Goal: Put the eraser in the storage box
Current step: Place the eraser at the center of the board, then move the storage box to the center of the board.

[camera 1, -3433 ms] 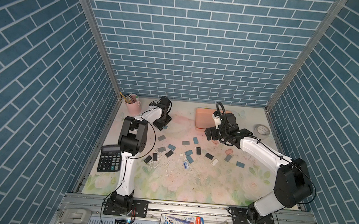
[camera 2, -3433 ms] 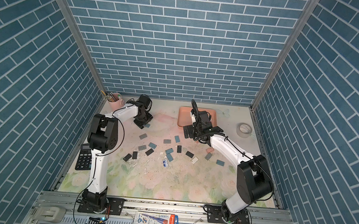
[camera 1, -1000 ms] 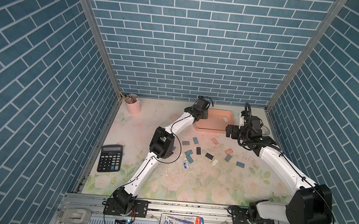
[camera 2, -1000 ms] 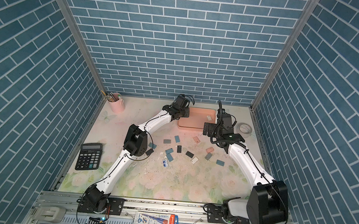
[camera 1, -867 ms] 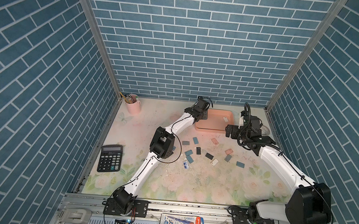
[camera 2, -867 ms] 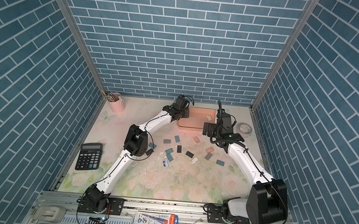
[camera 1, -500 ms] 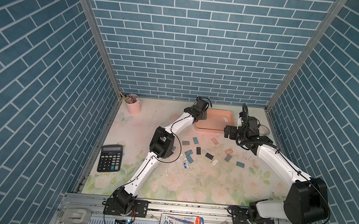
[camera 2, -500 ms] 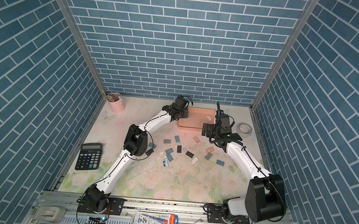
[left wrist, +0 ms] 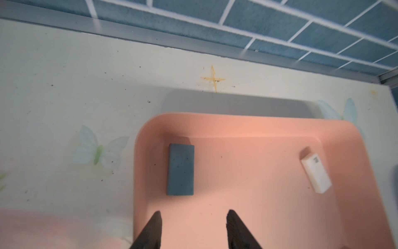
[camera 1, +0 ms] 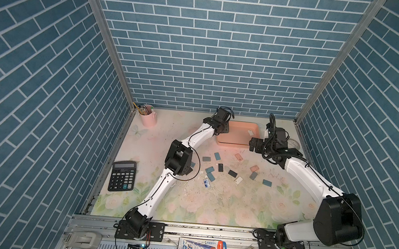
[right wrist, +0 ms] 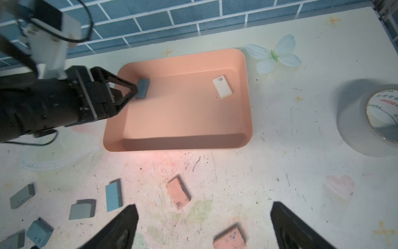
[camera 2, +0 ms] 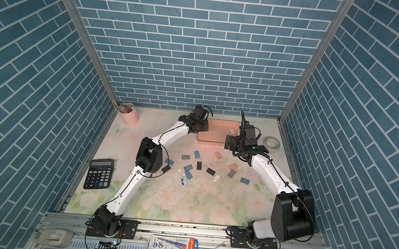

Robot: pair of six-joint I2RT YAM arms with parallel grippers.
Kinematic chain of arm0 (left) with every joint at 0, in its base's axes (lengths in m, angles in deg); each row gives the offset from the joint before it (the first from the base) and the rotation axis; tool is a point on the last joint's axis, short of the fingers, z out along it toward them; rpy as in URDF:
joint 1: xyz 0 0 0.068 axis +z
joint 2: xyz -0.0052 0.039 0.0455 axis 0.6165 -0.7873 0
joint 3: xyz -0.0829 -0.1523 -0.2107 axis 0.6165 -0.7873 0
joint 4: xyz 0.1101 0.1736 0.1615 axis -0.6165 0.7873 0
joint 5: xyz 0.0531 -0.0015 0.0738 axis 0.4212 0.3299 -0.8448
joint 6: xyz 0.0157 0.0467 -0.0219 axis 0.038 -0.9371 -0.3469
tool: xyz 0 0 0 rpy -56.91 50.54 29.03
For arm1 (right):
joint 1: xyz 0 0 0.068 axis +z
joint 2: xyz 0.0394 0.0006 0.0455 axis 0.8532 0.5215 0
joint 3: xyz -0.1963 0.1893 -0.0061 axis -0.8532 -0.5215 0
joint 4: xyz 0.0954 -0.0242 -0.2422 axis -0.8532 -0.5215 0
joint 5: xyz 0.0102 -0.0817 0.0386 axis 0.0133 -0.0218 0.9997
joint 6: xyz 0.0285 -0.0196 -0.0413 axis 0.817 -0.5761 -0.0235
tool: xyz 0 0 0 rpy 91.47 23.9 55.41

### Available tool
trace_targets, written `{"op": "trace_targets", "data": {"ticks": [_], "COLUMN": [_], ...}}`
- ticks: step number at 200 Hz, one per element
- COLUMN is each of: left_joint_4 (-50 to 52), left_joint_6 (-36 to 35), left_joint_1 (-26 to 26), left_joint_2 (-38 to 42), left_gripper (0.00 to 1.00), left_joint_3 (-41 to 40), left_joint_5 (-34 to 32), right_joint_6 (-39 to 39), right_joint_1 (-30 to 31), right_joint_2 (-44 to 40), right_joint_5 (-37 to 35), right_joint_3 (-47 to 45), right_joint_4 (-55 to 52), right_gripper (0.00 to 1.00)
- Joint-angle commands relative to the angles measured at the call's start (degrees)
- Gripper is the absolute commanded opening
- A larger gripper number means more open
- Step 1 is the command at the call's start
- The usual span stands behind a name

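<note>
Erasers (camera 1: 217,156) scattered loose on the tabletop (camera 1: 211,205) on the near side of the storage box (camera 1: 234,140), in blue, grey, black, pink and white. Right claw (right wrist: 204,204) over that scatter, just off the storage box's near right corner, jaws spread wide, nothing between them. Left claw (left wrist: 193,212) over the storage box's near left part, jaws partly apart, gripping nothing. Blue-grey eraser (left wrist: 181,169) flat on the storage box's floor near its far left corner, just beyond the left claw's fingertips (left wrist: 156,217) and clear of them in the left wrist view. White eraser (left wrist: 316,172) also inside, toward the far right corner. Tape roll (camera 2: 272,143) on the tabletop to the right of the storage box; pencil cup (camera 1: 148,118) well off to its left.
</note>
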State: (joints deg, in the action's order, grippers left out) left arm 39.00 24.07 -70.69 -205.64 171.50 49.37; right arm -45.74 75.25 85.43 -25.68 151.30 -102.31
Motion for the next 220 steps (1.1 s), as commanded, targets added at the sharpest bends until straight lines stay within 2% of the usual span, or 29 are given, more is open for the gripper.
{"op": "trace_targets", "data": {"ticks": [1, 18, 29, 33, 42, 75, 98, 105, 120, 136, 142, 175, 187, 200, 220], "left_joint_4": [-0.6, -2.4, -3.4, -3.7, -4.5, -10.3, -12.4, -12.8, -13.0, -12.5, -12.0, -8.9, -8.0, -8.3, -17.1], "left_joint_6": [1.6, 2.4, 3.0, 3.2, 3.7, 6.4, 7.9, 8.8, 10.7, 12.4, 12.4, 11.7, 12.8, 15.0, 22.6], "left_joint_1": [0.4, 0.6, 0.8, 0.8, 0.9, 1.7, 1.6, 1.8, 1.8, 1.9, 1.9, 2.5, 3.3, 5.4, 10.8], "left_joint_2": [8.5, 13.4, 16.7, 17.8, 20.5, 32.3, 39.8, 41.9, 45.9, 49.8, 51.1, 57.2, 58.9, 60.2, 59.8], "left_gripper": [0.61, 0.70, 0.83, 0.90, 0.99, 0.99, 1.00, 1.00, 1.00, 1.00, 0.99, 1.00, 1.00, 1.00, 1.00], "left_joint_3": [-3.6, -8.2, -11.1, -12.3, -15.1, -29.8, -39.6, -42.7, -48.4, -53.5, -55.3, -62.0, -64.2, -67.8, -76.8], "left_joint_5": [2.8, 4.5, 5.9, 6.4, 7.8, 12.2, 12.6, 12.1, 10.4, 7.9, 7.2, 3.2, 2.4, 5.6, 17.3], "right_joint_6": [2.7, 2.1, 1.1, 0.6, -1.2, -8.2, -10.5, -10.9, -11.4, -11.8, -11.9, -11.1, -10.8, -10.8, -11.2], "right_joint_1": [-3.7, -6.4, -7.8, -8.3, -9.0, -9.5, -9.7, -9.7, -9.7, -9.7, -9.7, -9.6, -9.4, -9.2, -8.6], "right_joint_2": [4.3, 9.3, 12.9, 14.3, 17.5, 29.6, 34.1, 35.2, 37.6, 39.2, 39.7, 41.1, 41.1, 42.4, 43.4], "right_joint_5": [-0.7, 0.3, 1.1, 1.5, 2.4, 3.1, 3.7, 3.9, 4.8, 5.1, 5.6, 7.0, 7.0, 7.0, 6.7], "right_joint_3": [4.5, 8.7, 11.4, 12.3, 14.4, 23.8, 26.8, 27.8, 31.0, 33.4, 34.3, 37.4, 37.4, 37.1, 37.8], "right_joint_4": [-3.4, -5.0, -5.8, -5.8, -6.1, -10.0, -9.3, -9.5, -11.1, -12.1, -12.8, -15.4, -15.5, -15.3, -15.9], "right_gripper": [0.93, 0.87, 0.86, 0.84, 0.80, 0.73, 0.68, 0.66, 0.54, 0.53, 0.49, 0.31, 0.28, 0.23, 0.16]}}
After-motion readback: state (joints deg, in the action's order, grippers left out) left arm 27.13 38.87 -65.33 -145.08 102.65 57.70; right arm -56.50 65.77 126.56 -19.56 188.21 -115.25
